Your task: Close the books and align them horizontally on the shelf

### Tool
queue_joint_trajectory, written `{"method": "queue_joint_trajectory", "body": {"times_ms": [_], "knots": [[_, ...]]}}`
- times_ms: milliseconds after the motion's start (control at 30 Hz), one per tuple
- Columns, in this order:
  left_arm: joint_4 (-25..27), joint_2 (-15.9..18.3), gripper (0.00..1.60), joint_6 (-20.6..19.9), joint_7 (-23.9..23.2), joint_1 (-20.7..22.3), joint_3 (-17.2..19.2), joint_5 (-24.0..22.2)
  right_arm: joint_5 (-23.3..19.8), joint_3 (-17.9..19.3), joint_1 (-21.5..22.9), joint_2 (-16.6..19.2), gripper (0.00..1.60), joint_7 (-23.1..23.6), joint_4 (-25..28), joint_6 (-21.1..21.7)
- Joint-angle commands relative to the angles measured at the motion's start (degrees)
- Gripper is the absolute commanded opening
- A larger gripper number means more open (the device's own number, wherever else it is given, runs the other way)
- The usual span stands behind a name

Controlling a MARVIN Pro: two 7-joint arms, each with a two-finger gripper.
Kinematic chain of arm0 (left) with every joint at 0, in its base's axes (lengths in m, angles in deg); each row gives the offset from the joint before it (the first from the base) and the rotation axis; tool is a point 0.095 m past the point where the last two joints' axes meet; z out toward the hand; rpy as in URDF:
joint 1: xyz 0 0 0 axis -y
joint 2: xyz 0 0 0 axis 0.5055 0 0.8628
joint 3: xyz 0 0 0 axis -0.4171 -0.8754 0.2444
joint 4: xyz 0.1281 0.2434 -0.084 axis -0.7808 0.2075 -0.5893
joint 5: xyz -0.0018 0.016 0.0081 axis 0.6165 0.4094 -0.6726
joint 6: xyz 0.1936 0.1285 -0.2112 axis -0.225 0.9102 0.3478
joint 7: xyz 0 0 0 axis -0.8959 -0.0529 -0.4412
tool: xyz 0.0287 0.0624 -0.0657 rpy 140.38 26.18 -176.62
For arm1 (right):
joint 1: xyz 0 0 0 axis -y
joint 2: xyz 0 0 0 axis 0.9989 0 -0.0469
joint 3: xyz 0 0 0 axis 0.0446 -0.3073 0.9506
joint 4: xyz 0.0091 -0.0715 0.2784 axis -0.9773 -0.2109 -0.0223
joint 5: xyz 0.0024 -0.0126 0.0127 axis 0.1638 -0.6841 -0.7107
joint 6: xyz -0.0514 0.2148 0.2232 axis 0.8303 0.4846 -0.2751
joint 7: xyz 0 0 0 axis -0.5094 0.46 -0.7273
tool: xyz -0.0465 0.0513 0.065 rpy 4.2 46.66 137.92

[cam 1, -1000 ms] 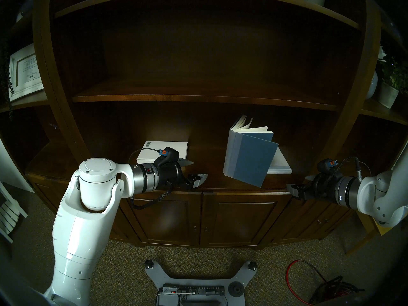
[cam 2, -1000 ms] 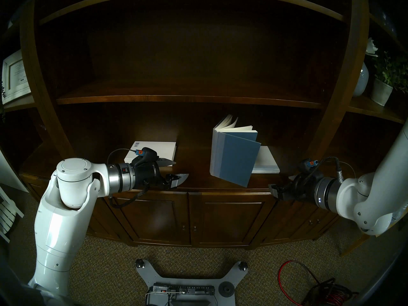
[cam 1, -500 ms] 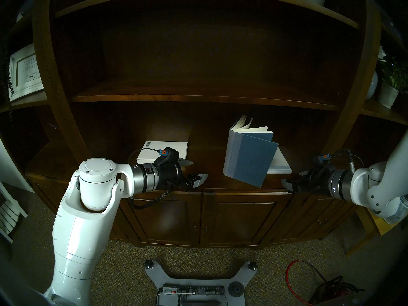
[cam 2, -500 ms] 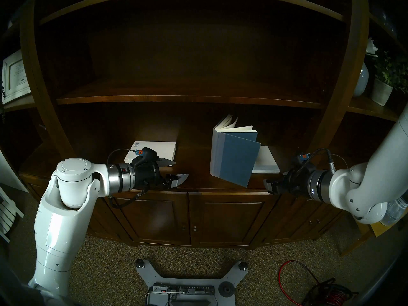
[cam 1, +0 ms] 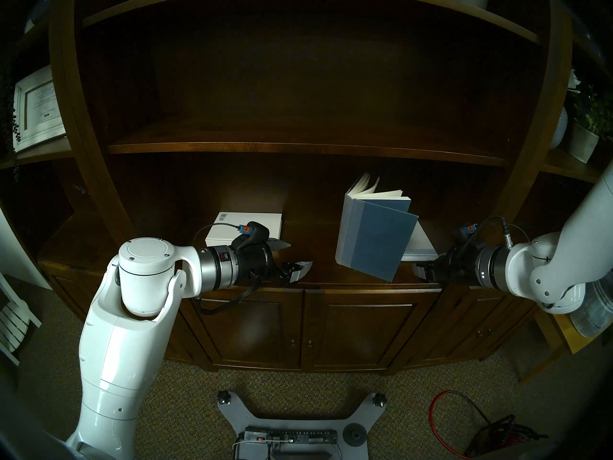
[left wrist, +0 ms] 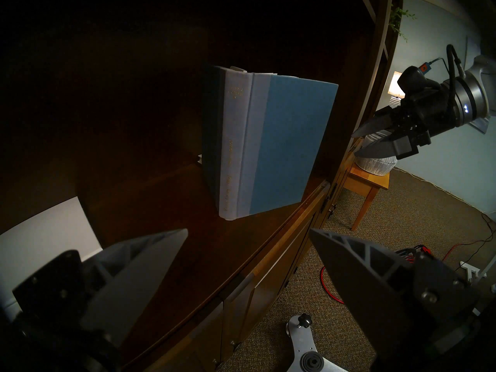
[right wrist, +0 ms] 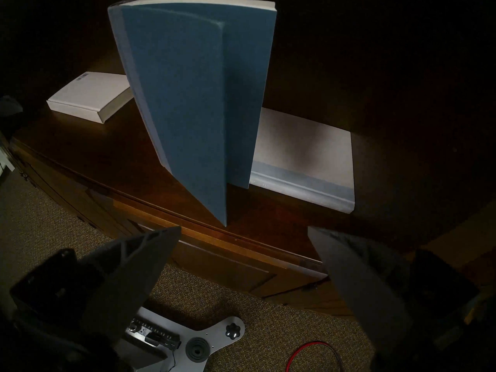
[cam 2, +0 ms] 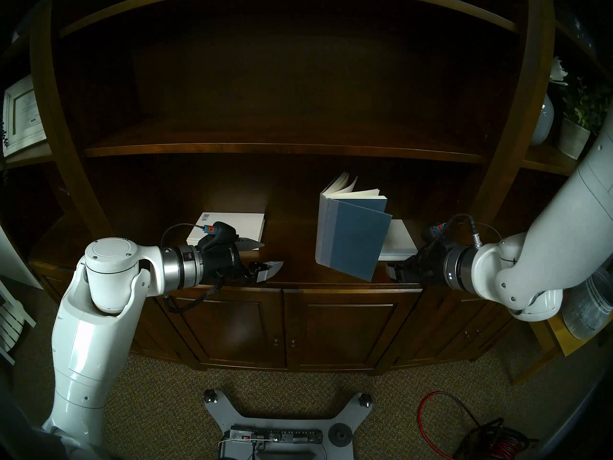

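- Books sit on the shelf [cam 1: 318,276], a wide, glossy, dark reddish-brown ledge above panelled cabinet doors [cam 1: 358,330].
- A blue hardcover [cam 1: 378,237] stands upright near the middle of the ledge, propped open with its covers spread and cream pages fanned at the top; a paler blue strip runs along its spine.
- A white book with a barcode [cam 1: 245,227] lies flat and closed to the left, well apart from the blue one.
- A white book with a pale blue strip [right wrist: 303,159] lies flat just behind and to the right of the blue hardcover; whether they touch cannot be told.
- The left gripper [cam 1: 295,257] hovers over the ledge's front edge, between the barcode book and the blue hardcover, fingers spread apart and empty.
- The right gripper [cam 2: 396,270] sits at the ledge's front edge, just right of the blue hardcover, fingers wide apart, holding nothing.
- Below, a grey robot base [cam 1: 292,426] rests on carpet beside a red cable [cam 1: 444,416].
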Motion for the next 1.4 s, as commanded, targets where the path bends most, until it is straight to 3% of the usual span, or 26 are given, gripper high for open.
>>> {"method": "queue_joint_trajectory", "body": {"times_ms": [0,1000,1367], "knots": [[1.2,0.0,1.6,0.1,0.0,1.1,0.1,-0.1,-1.8,4.1,-1.7,-1.2,1.6,-3.3,-1.6,0.3],[1.2,-0.1,1.6,0.1,0.0,1.1,0.1,0.0,-6.1,12.2,-6.7,-4.2,1.6,-8.0,-4.8,2.3],[1.2,-0.1,1.6,0.1,0.0,1.1,0.1,0.0,-6.2,11.6,-7.4,-4.7,1.6,-8.3,-6.1,2.5]]}}
